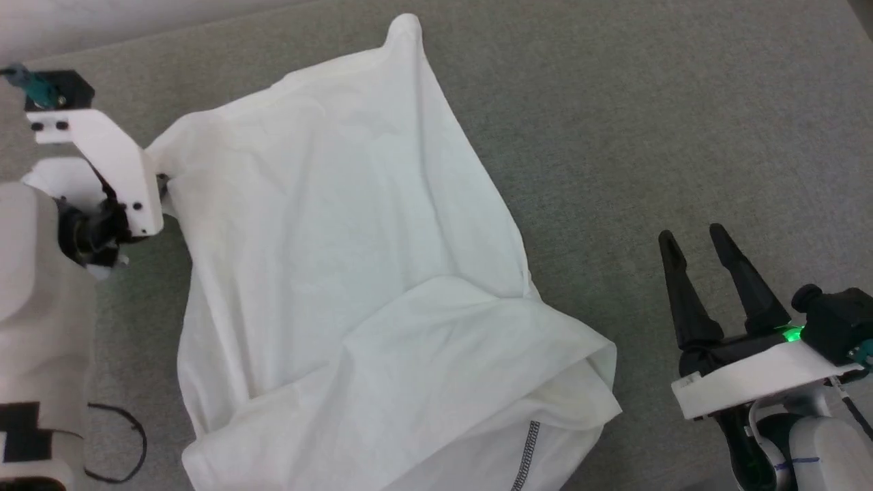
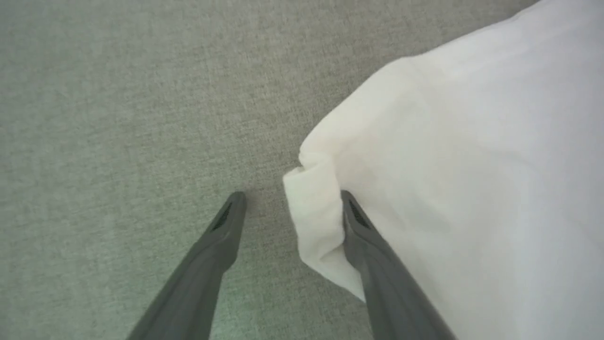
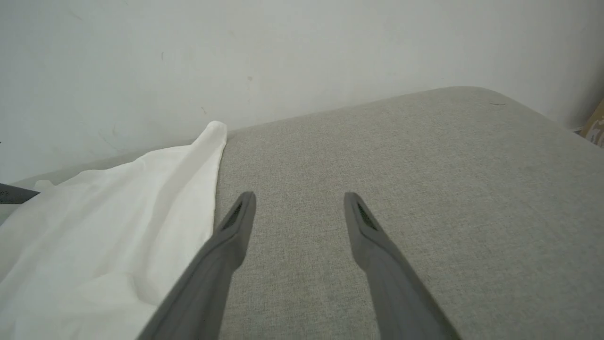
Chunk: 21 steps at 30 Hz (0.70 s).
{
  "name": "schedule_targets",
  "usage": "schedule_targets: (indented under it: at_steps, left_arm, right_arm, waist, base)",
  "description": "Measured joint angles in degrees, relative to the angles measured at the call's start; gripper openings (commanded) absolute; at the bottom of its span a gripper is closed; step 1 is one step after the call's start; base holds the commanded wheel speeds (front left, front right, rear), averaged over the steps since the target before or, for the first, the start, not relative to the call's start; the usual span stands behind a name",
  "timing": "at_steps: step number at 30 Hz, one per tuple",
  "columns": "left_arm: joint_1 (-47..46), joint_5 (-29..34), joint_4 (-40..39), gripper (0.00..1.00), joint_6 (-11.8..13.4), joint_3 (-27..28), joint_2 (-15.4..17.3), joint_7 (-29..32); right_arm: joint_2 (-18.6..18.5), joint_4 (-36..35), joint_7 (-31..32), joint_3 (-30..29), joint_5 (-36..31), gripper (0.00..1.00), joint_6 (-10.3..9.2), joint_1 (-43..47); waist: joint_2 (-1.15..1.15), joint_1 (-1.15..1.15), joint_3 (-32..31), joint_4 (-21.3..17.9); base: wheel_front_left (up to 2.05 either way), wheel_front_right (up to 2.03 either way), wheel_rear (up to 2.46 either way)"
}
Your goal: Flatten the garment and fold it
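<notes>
Standing wide apart, left fingers (image 2: 214, 250) bracket the garment (image 2: 448, 165) corner.

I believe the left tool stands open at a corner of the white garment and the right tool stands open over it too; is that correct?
Not quite: the right wrist view shows the right tool open over the bare grey surface, beside the garment. The left tool is as stated.
</notes>
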Motion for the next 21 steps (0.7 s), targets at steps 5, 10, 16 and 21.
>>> schedule_targets:
  at_steps: [5, 10, 16, 21]
  left_arm:
    - [-2.91, 0.59, 1.14, 1.0, -0.55, -2.41, 1.51, 6.83]
    - [-4.28, 0.45, 0.7, 0.0, -1.36, -3.76, 1.9, 12.07]
    - [-2.12, 2.07, -1.21, 0.0, -0.87, -5.27, 1.68, 4.99]
    - [-1.26, 4.82, -0.99, 0.0, 1.53, -5.97, 1.74, -6.14]
  right_arm:
    - [-0.07, 1.4, -0.1, 0.89, 1.43, 1.0, 0.0, -0.48]
    - [-0.71, 2.25, -0.24, 1.15, 1.67, 1.0, 0.0, -1.35]
    - [-1.38, 3.32, -0.16, 1.22, 2.49, 1.0, 0.0, -1.41]
    - [-1.31, 5.6, 0.56, -1.07, 5.58, 1.0, -0.01, -2.75]
  waist:
    - [0.0, -0.01, 1.46, -1.32]
    - [0.0, -0.01, 1.7, -1.87]
    - [0.0, 0.0, 0.96, -1.35]
    - [0.0, 0.01, 0.07, -0.1]
  base:
    - [0.0, 0.0, 0.0]
    - [0.0, 0.0, 0.0]
    - [0.0, 0.0, 0.0]
    - [0.0, 0.0, 0.0]
